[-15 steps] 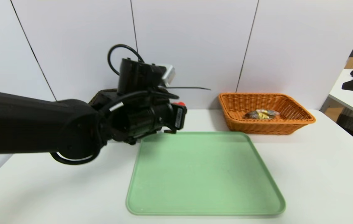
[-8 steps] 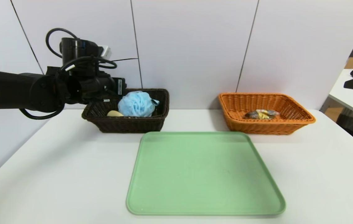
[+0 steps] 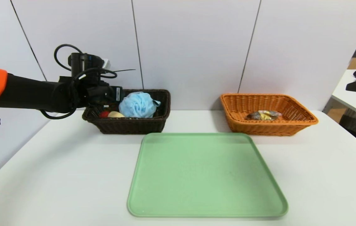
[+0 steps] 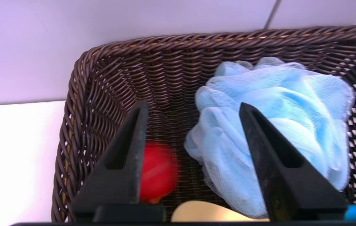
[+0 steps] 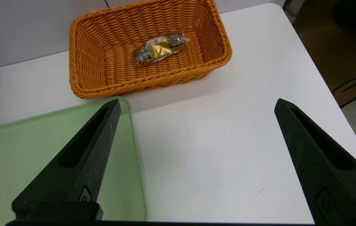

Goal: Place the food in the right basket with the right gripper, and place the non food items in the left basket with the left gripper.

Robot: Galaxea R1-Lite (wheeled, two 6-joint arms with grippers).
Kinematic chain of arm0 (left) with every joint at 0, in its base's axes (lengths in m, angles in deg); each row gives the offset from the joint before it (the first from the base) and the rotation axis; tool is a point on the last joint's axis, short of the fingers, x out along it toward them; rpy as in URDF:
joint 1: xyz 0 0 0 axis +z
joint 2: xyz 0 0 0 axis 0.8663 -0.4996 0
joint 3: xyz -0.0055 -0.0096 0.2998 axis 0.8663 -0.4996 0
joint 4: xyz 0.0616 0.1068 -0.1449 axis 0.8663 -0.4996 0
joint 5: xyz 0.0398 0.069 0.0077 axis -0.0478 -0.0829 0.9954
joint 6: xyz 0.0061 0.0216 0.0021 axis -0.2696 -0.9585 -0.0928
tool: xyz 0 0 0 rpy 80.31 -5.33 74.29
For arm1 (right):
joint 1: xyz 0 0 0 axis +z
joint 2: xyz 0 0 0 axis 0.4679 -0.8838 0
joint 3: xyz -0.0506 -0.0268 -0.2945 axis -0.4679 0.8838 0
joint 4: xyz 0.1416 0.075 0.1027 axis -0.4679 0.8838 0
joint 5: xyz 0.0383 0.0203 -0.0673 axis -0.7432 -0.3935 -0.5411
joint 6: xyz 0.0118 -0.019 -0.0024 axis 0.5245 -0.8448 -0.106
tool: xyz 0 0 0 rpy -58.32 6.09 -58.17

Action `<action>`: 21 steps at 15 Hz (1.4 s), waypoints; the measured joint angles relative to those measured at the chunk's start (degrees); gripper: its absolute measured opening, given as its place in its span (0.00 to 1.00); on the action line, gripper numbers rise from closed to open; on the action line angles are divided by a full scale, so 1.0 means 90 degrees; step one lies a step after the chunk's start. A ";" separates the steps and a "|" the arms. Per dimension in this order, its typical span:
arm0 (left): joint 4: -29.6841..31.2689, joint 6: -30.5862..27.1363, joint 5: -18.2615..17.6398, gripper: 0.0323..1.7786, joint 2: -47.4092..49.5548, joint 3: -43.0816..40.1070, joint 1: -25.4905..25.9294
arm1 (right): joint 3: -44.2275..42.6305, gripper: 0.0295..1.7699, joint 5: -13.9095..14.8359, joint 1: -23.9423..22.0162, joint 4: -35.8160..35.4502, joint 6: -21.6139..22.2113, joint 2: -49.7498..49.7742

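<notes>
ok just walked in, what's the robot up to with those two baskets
It is sorting food from non-food. The left claw hangs open over the dark basket, apparently just letting go of a red item. A light blue mesh bath puff and a beige item lie in there too. The orange basket holds a wrapped food item. The right claw waits open beside the green tray, which is bare.

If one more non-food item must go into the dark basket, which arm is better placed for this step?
The left, I think: its gripper is over the dark basket, jaws open. The right gripper, also open, waits on the other side, beside the green tray.
</notes>
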 joint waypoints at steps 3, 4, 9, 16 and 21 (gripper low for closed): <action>0.0000 -0.0004 -0.0005 0.73 -0.0083 0.0019 0.0041 | 0.0034 0.96 -0.0049 0.0000 -0.0007 0.0005 -0.0024; -0.0003 -0.0004 -0.0003 0.75 -0.0085 0.0024 0.0041 | 0.0037 0.96 -0.0046 0.0000 -0.0007 0.0003 -0.0034; -0.1044 -0.0318 -0.0003 0.85 0.0840 0.0352 -0.0057 | 0.0053 0.96 -0.0116 -0.0051 0.0144 -0.0126 0.0034; -0.4431 -0.0792 -0.0561 0.91 0.3528 0.0087 -0.0168 | 0.0110 0.96 -0.1620 -0.1405 0.2385 -0.1986 0.0282; -0.6476 -0.0746 -0.0383 0.93 0.5673 -0.0996 0.0004 | 0.0570 0.96 -0.2267 -0.1359 0.4750 -0.2133 0.0554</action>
